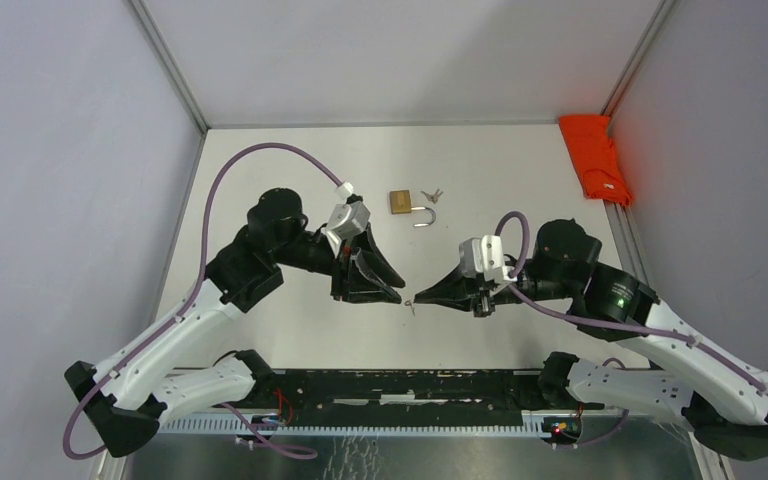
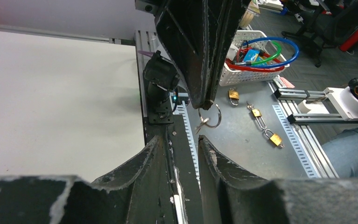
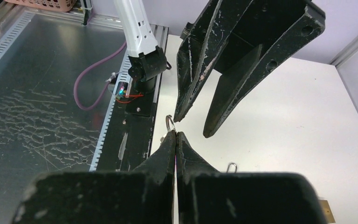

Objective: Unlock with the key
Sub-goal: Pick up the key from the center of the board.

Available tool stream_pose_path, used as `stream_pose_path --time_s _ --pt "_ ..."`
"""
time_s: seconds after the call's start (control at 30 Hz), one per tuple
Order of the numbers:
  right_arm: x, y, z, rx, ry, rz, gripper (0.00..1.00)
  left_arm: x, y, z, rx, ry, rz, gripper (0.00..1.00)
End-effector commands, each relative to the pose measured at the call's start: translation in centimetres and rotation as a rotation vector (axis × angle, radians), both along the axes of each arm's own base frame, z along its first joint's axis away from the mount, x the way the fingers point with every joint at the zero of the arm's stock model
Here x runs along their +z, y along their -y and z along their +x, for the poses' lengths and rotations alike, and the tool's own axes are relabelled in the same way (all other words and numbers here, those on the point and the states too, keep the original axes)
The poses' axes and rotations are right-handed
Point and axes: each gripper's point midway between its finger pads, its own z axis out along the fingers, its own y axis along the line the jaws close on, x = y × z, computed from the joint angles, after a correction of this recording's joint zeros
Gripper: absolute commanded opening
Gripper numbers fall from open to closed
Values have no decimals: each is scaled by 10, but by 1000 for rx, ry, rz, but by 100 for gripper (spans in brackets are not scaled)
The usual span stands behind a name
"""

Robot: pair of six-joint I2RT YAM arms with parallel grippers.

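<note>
A brass padlock (image 1: 400,201) lies at the back middle of the white table, its silver shackle (image 1: 425,217) toward the near right. A small bunch of keys (image 1: 433,195) lies beside it. My right gripper (image 1: 420,296) (image 3: 175,133) is shut on a key ring (image 3: 169,123) (image 2: 209,115), and a small key (image 2: 202,123) hangs from that ring. My left gripper (image 1: 398,292) (image 2: 179,138) faces it tip to tip, open, with nothing between its fingers. In the right wrist view, the shackle (image 3: 231,166) and a brass corner of the padlock (image 3: 325,207) show past my fingers.
An orange cloth (image 1: 595,155) lies at the back right edge. Grey walls close the table on three sides. Beyond the near rail, a metal bench (image 2: 242,140) carries a white basket (image 2: 249,70) of coloured hoops and several spare padlocks (image 2: 275,138).
</note>
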Motion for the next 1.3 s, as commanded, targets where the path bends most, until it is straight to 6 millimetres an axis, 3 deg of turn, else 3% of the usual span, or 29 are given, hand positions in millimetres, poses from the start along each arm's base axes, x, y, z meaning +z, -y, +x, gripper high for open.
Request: stream_pose_path --time_s 0.0,0.53,0.83,1.03,1.17,1.27 --pt "35 5 -6 13 57 98 0 13 0 1 4 40 -23 41" --pt "49 -3 -5 44 104 132 0 22 -7 -32 -209 66 -94 40" --pt "63 -13 -6 85 126 148 0 24 -8 -36 -220 72 -100 40" --pt "60 -17 -4 96 123 138 0 26 -8 -36 -215 76 -103 39" --pt "57 -18 -5 99 116 143 0 28 -9 -38 -216 87 -110 34" --pt "60 -17 -4 90 123 148 0 28 -11 -41 -224 93 -115 23"
